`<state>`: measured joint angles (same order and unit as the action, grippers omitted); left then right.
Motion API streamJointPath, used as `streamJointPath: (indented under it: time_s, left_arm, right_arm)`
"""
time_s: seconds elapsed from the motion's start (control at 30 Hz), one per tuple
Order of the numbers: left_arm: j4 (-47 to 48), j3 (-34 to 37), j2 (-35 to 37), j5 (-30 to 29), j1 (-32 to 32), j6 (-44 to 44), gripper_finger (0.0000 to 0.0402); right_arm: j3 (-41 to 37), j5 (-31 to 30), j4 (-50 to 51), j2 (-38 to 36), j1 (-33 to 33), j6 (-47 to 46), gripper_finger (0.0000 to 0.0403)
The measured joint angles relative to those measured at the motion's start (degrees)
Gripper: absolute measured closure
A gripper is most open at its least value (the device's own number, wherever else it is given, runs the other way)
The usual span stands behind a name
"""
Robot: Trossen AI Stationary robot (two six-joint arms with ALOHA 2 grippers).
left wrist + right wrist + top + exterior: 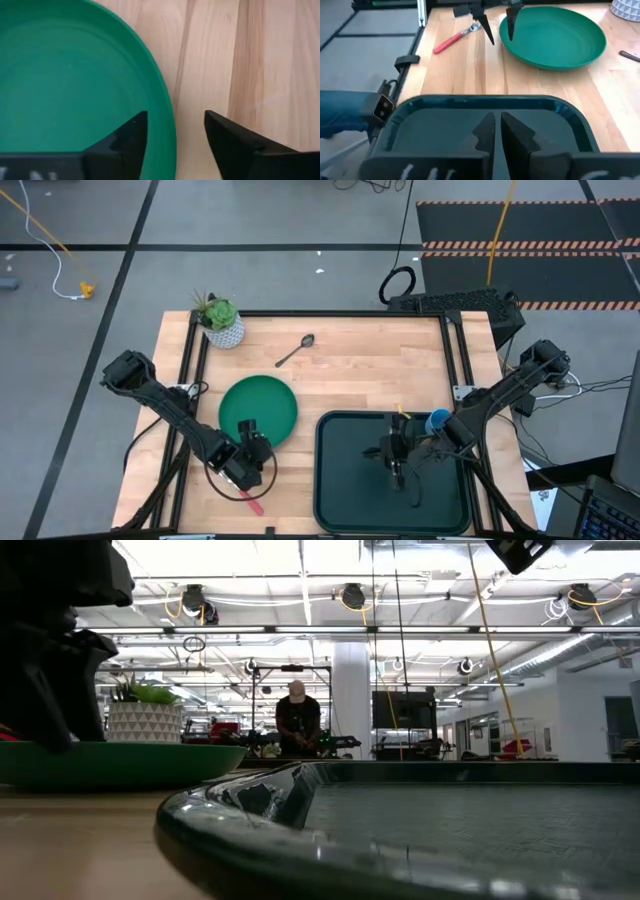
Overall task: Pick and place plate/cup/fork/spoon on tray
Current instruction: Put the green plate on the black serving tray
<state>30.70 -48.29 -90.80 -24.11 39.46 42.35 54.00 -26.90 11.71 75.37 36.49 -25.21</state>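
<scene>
Straddling the plate rim, we see left pincer parted | right pincer closed, empty, over tray beside plate

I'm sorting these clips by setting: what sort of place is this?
Probably a robotics lab in a large industrial hall: a wooden table on a black frame, striped hazard tape on the grey floor, and ceiling lights over distant workstations.
</scene>
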Motion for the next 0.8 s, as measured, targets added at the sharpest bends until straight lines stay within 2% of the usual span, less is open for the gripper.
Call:
streamJointPath:
  time_s: [0.2, 0.47, 0.63, 0.8]
  left_arm:
    - [2.42, 0.0, 0.0, 1.57, 0.01, -1.3, 0.027]
    - [1.7, 2.72, 0.0, 3.86, -0.17, -3.62, 0.0322]
    - [1.98, 2.78, 0.02, 3.41, -0.17, -5.09, 0.0381]
    - [3.76, -1.64, 0.02, 3.35, -0.2, -8.9, 0.0385]
  right_arm:
    - [-0.02, -0.02, 0.58, 0.0, 0.01, -0.12, 0.0381]
    - [0.0, 0.03, 0.54, 0.0, 0.03, -1.07, 0.0381]
    - [0.0, 0.0, -0.05, 0.0, 0.46, -1.13, 0.0381]
    - [-0.02, -0.07, -0.29, 0.0, 0.73, -1.33, 0.0381]
